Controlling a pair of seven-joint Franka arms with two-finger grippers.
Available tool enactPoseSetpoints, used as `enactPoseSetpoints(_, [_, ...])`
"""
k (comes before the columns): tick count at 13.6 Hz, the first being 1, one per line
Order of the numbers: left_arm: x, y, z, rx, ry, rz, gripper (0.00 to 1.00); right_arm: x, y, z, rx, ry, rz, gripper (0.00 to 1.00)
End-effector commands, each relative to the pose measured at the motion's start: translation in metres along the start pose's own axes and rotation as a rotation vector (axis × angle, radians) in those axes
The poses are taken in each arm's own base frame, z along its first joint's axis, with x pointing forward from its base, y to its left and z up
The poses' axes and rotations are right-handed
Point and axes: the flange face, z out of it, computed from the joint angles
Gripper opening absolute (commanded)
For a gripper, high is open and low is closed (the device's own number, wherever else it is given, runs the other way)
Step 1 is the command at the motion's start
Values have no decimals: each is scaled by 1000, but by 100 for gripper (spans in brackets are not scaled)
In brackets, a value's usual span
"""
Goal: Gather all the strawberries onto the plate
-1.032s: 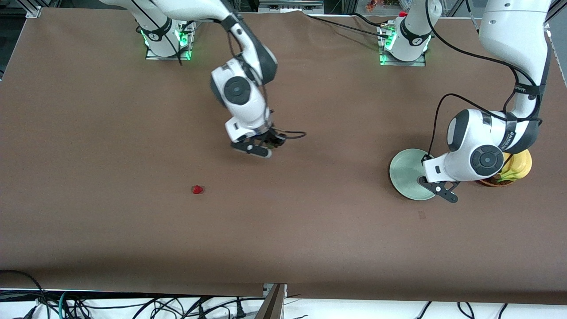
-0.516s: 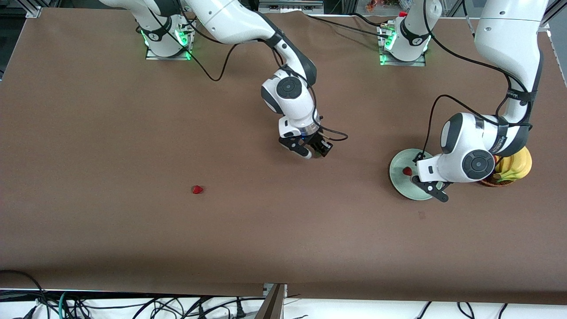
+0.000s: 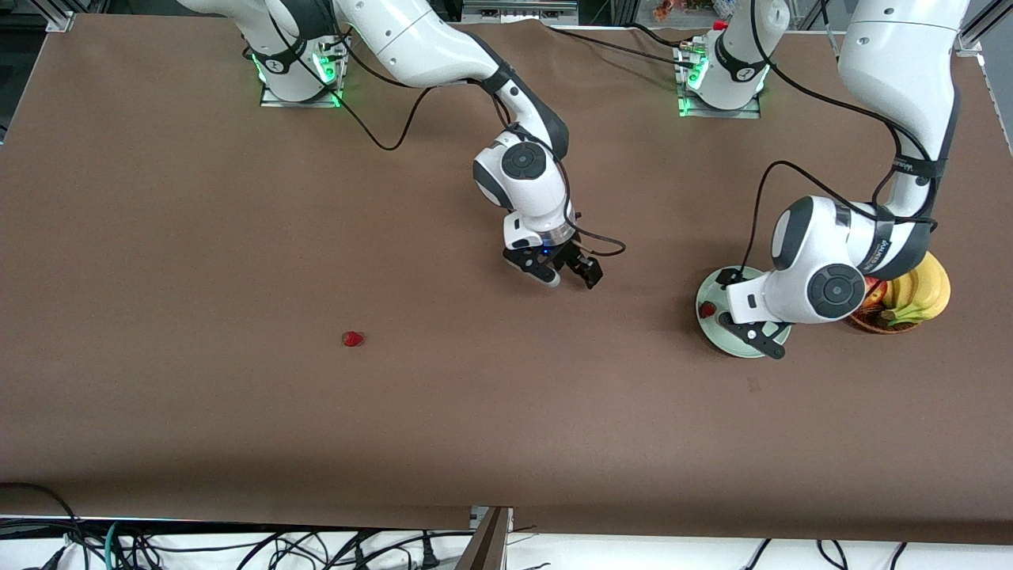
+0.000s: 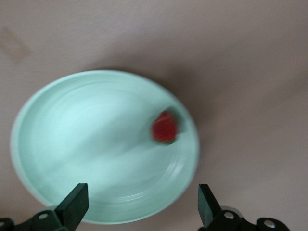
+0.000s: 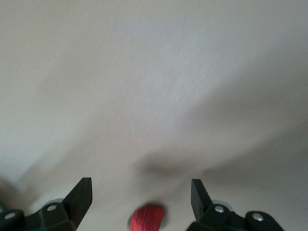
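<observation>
Brown table (image 3: 237, 198): strawberry (image 4: 164, 127) on plate (image 4: 57, 144) beneath wide, empty left pincer (image 4: 139, 207).

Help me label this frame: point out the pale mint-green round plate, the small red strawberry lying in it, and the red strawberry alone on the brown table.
Pale mint-green round plate (image 4: 72, 144), left wrist view, bare floor.
Strawberry in plate (image 4: 164, 128), left wrist view, red body.
Lone strawberry (image 3: 353, 339), front view, red body.

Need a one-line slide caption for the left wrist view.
Open left gripper above the mint plate, one strawberry lying on it near the rim.
</observation>
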Motion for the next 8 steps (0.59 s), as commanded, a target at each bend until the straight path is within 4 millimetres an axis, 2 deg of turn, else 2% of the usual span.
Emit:
enactPoseSetpoints(1, [5,26,-15,-138,22,-149,100,44,10,-54,-184,-15,-189,91])
enactPoseSetpoints(3, [15,59,-15,-197,16,-280,100,87,39,-76,-319,-47,-357,91])
enactPoseSetpoints(4, [21,84,-16,-206,8,-350,100,109,57,-80,-356,-64,-439,91])
enactPoseSetpoints(6, [32,131,-9,-199,-8,-496,100,164,101,-83,-394,-81,-622,91])
enactPoseSetpoints(8, [44,182,8,-177,22,-593,100,218,128,-85,-397,-61,-748,91])
